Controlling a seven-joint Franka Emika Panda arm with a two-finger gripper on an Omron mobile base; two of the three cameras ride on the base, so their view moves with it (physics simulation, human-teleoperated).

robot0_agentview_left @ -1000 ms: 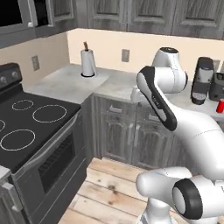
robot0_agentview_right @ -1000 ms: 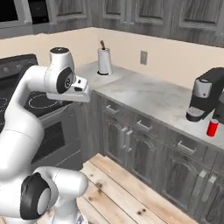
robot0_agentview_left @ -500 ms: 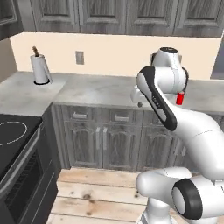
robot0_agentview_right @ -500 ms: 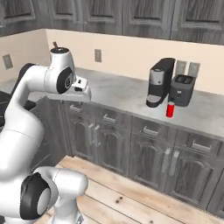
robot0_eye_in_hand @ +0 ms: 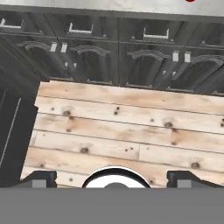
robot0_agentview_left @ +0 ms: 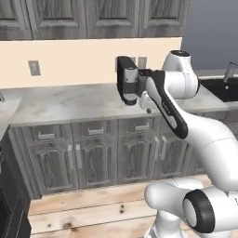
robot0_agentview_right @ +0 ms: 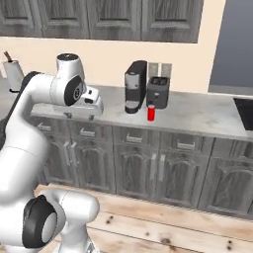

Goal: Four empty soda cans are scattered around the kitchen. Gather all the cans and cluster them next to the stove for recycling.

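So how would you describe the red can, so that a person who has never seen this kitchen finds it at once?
Look at the pale marble counter under the grey wall cabinets. The red can stands upright in front of the black coffee machine and black toaster; it is small and bright red.

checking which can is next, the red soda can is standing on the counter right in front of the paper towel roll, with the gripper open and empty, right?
Not quite. In the right base view the red soda can stands on the counter in front of the coffee machine and toaster, not the paper towel roll, which is far off to the left. The gripper is open and empty, as you say.
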